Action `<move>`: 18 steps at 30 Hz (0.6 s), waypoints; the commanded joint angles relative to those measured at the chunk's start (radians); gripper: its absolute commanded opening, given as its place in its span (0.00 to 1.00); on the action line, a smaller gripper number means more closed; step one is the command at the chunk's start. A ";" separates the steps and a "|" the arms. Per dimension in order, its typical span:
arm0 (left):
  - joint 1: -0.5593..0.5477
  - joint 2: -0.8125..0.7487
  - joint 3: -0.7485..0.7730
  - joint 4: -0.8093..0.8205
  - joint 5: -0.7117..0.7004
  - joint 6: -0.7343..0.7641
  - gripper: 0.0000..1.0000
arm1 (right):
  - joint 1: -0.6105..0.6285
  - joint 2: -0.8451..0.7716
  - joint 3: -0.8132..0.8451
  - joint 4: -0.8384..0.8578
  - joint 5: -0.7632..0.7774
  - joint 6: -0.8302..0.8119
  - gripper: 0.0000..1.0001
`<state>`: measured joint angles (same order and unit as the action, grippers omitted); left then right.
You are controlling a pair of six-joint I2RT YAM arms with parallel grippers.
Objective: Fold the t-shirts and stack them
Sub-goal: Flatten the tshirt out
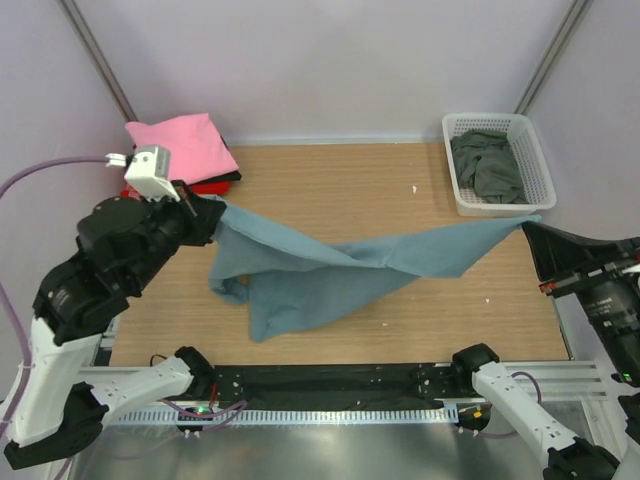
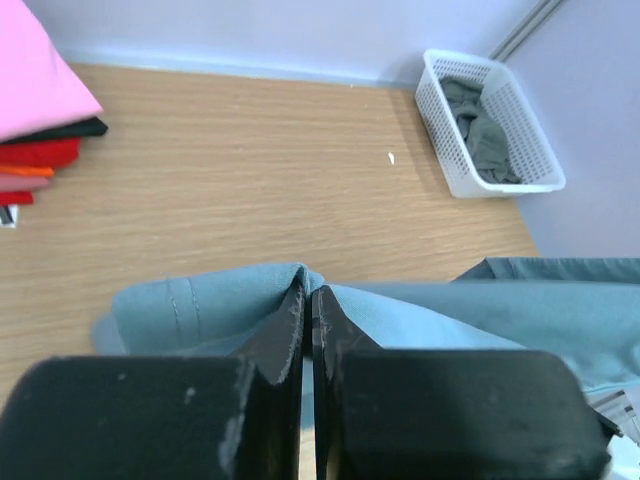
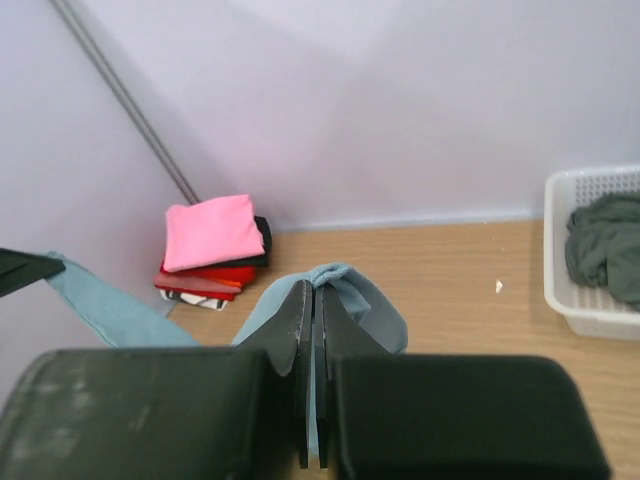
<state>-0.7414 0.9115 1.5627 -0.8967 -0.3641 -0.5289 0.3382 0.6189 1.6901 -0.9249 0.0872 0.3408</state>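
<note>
The left claw [image 2: 308, 296] has its two black fingers pressed together on a raised fold of the slate-blue t-shirt [image 2: 190, 305], which trails off to the right above the wooden tabletop [image 2: 230, 180]. Toward the far left corner lies a stack: pink t-shirt [image 2: 35, 85] over black [image 2: 75, 129] over red [image 2: 40, 153]. By the far right corner, a white basket [image 2: 470, 186] holds a grey-green t-shirt [image 2: 485, 140].

Slate-blue shirt [image 1: 330, 270], pink shirt [image 1: 180, 143]

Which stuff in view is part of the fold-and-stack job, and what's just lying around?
Job: blue shirt gripped by left end effector and right end effector; pink shirt, red shirt and black shirt stacked; grey-green shirt in the basket.
Lying about: basket; white speck on table.
</note>
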 commanded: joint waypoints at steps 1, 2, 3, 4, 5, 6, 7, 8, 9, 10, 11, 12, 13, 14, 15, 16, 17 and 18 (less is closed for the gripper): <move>-0.004 -0.008 0.134 -0.099 0.011 0.147 0.00 | -0.002 -0.019 0.064 0.087 -0.118 -0.072 0.01; -0.004 -0.016 0.185 -0.116 0.037 0.161 0.00 | -0.002 -0.031 0.078 0.089 -0.115 -0.082 0.01; -0.004 -0.020 0.206 -0.119 0.048 0.171 0.00 | -0.002 -0.036 0.091 0.086 -0.112 -0.089 0.01; -0.004 -0.026 0.226 -0.123 0.063 0.185 0.00 | -0.002 -0.041 0.114 0.086 -0.113 -0.109 0.01; -0.004 -0.039 0.261 -0.125 0.101 0.208 0.00 | -0.002 -0.044 0.126 0.087 -0.121 -0.117 0.01; -0.004 -0.046 0.276 -0.125 0.122 0.220 0.00 | -0.001 -0.048 0.135 0.087 -0.122 -0.126 0.01; -0.003 -0.054 0.290 -0.122 0.141 0.233 0.00 | -0.002 -0.053 0.154 0.090 -0.122 -0.137 0.01; -0.003 -0.074 0.302 -0.113 0.152 0.251 0.00 | -0.002 -0.059 0.160 0.093 -0.113 -0.154 0.01; 0.000 -0.085 0.324 -0.107 0.181 0.262 0.00 | -0.002 -0.073 0.164 0.107 -0.104 -0.161 0.01; 0.005 -0.098 0.329 -0.097 0.194 0.271 0.00 | -0.002 -0.083 0.171 0.115 -0.093 -0.169 0.01; 0.011 -0.129 0.333 -0.075 0.204 0.289 0.00 | -0.002 -0.091 0.172 0.139 -0.057 -0.178 0.01; 0.031 -0.144 0.335 -0.058 0.240 0.297 0.00 | -0.001 -0.100 0.172 0.152 -0.043 -0.180 0.01; 0.043 -0.161 0.329 -0.042 0.254 0.303 0.00 | -0.002 -0.114 0.175 0.164 -0.024 -0.180 0.01; 0.057 -0.174 0.327 -0.013 0.272 0.306 0.00 | -0.002 -0.116 0.177 0.182 -0.018 -0.180 0.01; 0.086 -0.187 0.326 -0.002 0.287 0.306 0.00 | -0.002 -0.116 0.177 0.190 -0.017 -0.177 0.01; 0.102 -0.191 0.321 0.008 0.316 0.305 0.00 | -0.002 -0.105 0.177 0.193 -0.017 -0.174 0.01; 0.117 -0.189 0.321 0.016 0.329 0.302 0.00 | -0.002 -0.096 0.175 0.201 -0.018 -0.169 0.01; 0.143 -0.172 0.321 0.018 0.341 0.294 0.00 | -0.002 -0.085 0.174 0.201 -0.009 -0.158 0.01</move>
<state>-0.6502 0.7143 1.8751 -0.9665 -0.0990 -0.2737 0.3382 0.5014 1.8610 -0.8196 0.0212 0.1947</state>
